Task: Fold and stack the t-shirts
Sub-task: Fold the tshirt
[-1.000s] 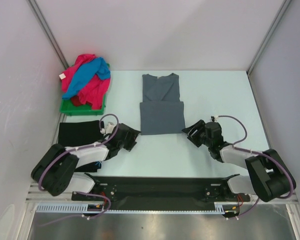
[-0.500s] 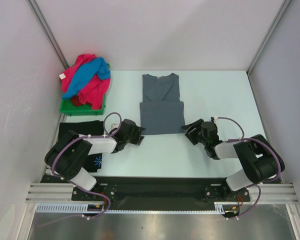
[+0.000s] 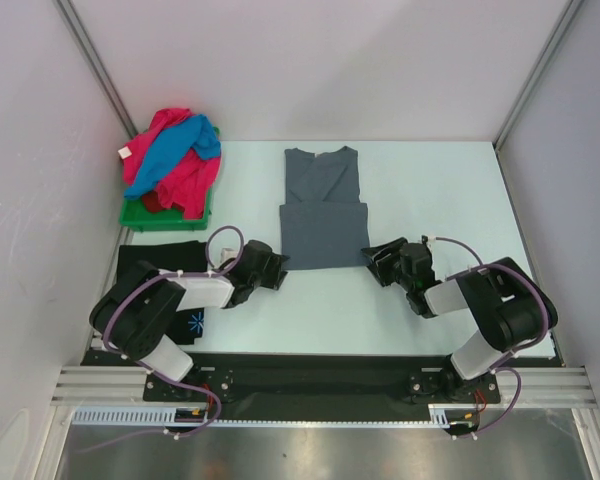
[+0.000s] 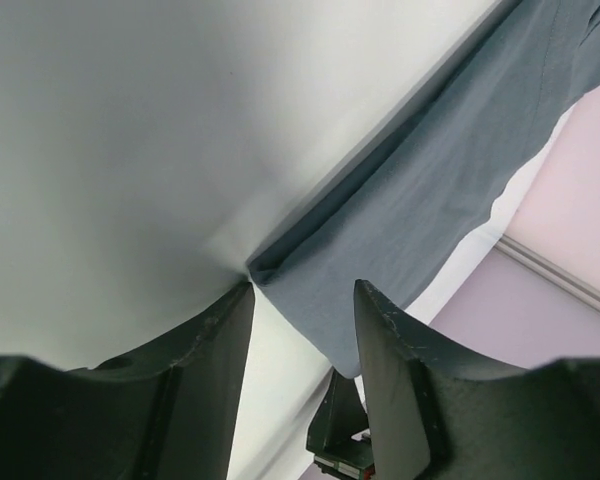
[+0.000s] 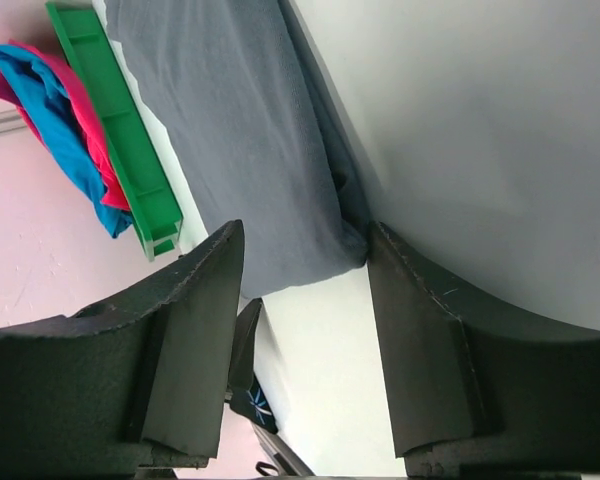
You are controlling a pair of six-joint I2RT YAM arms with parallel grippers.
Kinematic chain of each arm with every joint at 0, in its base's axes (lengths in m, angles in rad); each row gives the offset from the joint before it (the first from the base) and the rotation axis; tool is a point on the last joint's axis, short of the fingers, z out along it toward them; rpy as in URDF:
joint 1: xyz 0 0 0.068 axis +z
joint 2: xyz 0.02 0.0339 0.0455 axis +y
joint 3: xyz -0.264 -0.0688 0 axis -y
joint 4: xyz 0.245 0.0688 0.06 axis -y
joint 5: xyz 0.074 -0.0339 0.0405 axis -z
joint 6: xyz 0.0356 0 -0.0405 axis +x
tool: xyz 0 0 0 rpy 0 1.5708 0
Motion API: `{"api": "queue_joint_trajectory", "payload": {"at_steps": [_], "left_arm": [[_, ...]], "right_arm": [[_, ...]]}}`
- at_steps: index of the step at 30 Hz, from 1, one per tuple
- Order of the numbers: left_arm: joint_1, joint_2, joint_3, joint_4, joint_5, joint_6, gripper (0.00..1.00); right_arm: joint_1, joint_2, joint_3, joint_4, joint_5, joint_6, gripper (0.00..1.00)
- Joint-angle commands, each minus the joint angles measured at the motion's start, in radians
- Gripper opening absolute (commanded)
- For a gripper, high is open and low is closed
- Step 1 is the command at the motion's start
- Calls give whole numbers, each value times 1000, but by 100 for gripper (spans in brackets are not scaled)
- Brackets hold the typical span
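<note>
A slate-grey t-shirt (image 3: 323, 212) lies flat on the table centre, its lower part folded up over itself. My left gripper (image 3: 278, 268) is open, low at the shirt's near left corner (image 4: 270, 262), which sits between the finger tips. My right gripper (image 3: 372, 262) is open, low at the near right corner (image 5: 345, 240). A black t-shirt (image 3: 158, 266) with a blue-white print lies folded at the left, partly under my left arm. Pink and blue t-shirts (image 3: 170, 158) are heaped on the green tray (image 3: 160, 214).
The green tray (image 5: 115, 125) stands at the back left against the left wall. White panel walls close the table at the back and both sides. The arm bases and a black rail run along the near edge.
Both grippers have shifted only slightly at the near corners of the grey shirt.
</note>
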Motion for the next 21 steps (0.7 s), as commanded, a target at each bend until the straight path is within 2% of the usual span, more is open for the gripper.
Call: {"api": "queue_joint_trajectory", "payload": {"at_steps": [1,7,9,12,21], "left_arm": [[12,29,-42,-200,-65,41,52],[30,83,-34,-179,-40,44,43],[38,89,-39,-149,-28,48,35],[52,83,-43,-121,-32,82,28],[63,80,-33,-86,-28,153,14]], "right_arm": [[6,-11,-9,-142,45,-12,57],[10,-54,1,-200,67,-9,57],[11,-44,5,-209,67,-1,56],[11,-25,13,-217,62,3,52],[11,47,45,-177,44,17,50]]}}
